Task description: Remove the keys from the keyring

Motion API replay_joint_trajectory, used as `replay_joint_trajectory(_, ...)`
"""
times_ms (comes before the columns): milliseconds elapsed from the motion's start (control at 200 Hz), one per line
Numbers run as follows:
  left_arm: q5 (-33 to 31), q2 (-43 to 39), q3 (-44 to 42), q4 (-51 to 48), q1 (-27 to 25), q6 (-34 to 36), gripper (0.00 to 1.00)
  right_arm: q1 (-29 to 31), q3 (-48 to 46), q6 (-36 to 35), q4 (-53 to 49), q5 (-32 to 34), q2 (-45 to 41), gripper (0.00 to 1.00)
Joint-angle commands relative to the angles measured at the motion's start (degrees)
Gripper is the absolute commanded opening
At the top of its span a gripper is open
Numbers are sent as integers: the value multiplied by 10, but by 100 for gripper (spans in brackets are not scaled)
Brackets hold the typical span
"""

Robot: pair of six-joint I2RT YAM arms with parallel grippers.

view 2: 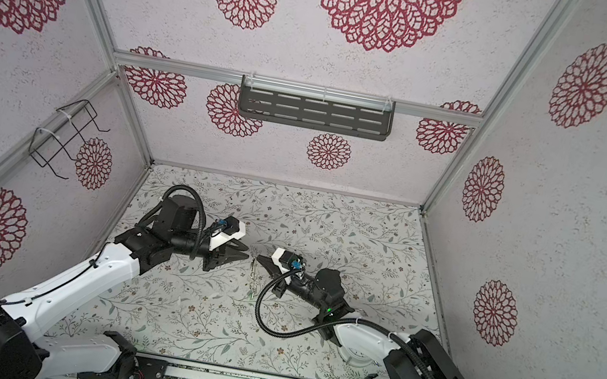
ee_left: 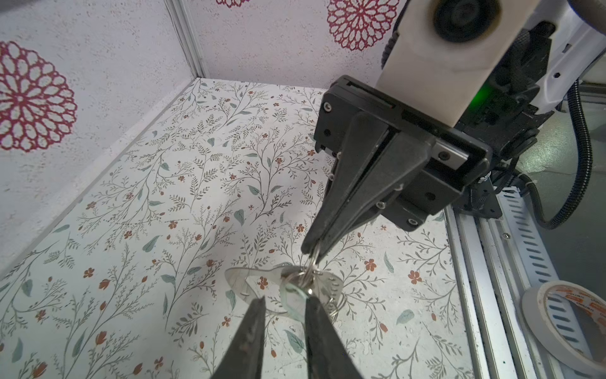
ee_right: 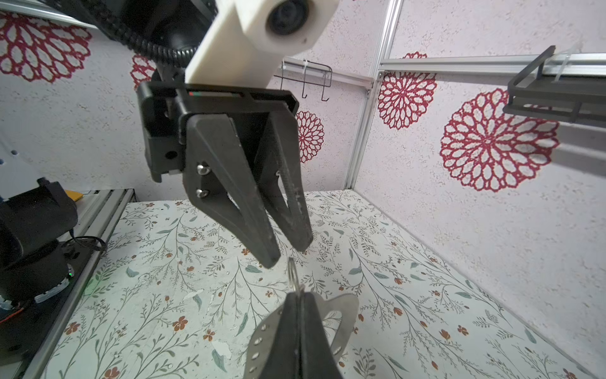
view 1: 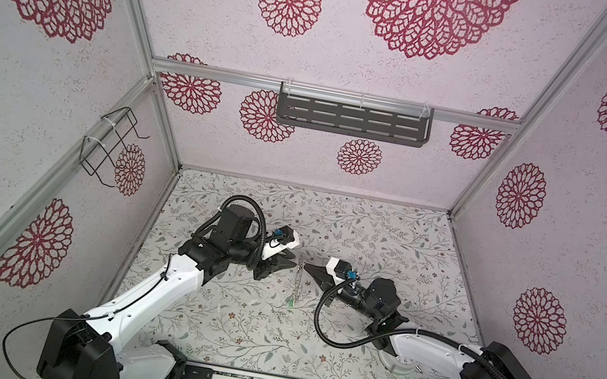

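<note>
In both top views the right gripper (view 1: pixel 306 265) faces the left gripper (view 1: pixel 294 262) tip to tip, high above the floral table (view 1: pixel 227 324). A thin bunch hangs below the right gripper and ends in the green-tagged key (view 1: pixel 290 302); its other parts are too small to sort there. The left wrist view sorts them: the right gripper is clenched on a small wire ring (ee_left: pixel 315 259), with the flat keyring (ee_left: pixel 241 279) and the pale-tagged key (ee_left: pixel 292 297) dangling just under it. The right wrist view shows the left gripper's fingers (ee_right: pixel 259 236) parted, nothing between them. The left wrist view shows a tape roll (ee_left: pixel 557 323), its orange print too blurred to read. The white clock (view 1: pixel 400 366), half hidden behind the right gripper's arm, has numerals too small to read
</note>
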Motion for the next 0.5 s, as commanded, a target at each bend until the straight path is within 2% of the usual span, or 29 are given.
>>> replay_joint_trajectory(0, 11, 5, 5, 18, -7, 0, 25, 3, 8, 17, 43, -1, 1, 0)
replay_joint_trajectory(385, 11, 12, 11, 18, -14, 6, 16, 4, 12, 22, 44, -10, 7, 0)
replay_joint_trajectory(495, 11, 17, 12, 19, -17, 9, 16, 5, 12, 24, 46, -14, 6, 0)
